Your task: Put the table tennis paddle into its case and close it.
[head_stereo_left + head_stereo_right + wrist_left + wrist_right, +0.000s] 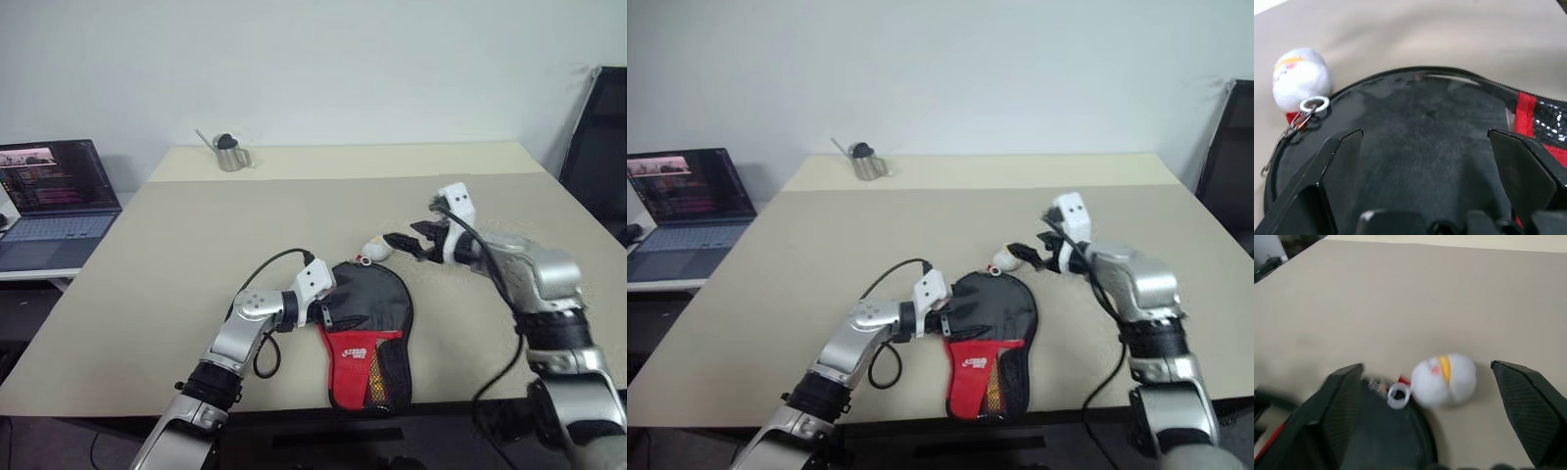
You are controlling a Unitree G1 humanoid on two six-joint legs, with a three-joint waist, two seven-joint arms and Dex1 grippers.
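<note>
Reading the logo: I see white lettering on the red panel of the case [367,333], too small to spell out.
Case: it lies flat on the table [196,255], round end just past my left gripper [1425,142], whose fingers stand wide apart over the black fabric, clamped on nothing.
Ball charm: the white-yellow charm [1444,379] sits on a ring and chain at the case's rim, right in front of my right gripper [416,240], fingers spread, nothing held.
Paddle: I cannot make it out.
Laptop [54,196]: screen text unreadable, partly cut off.
</note>
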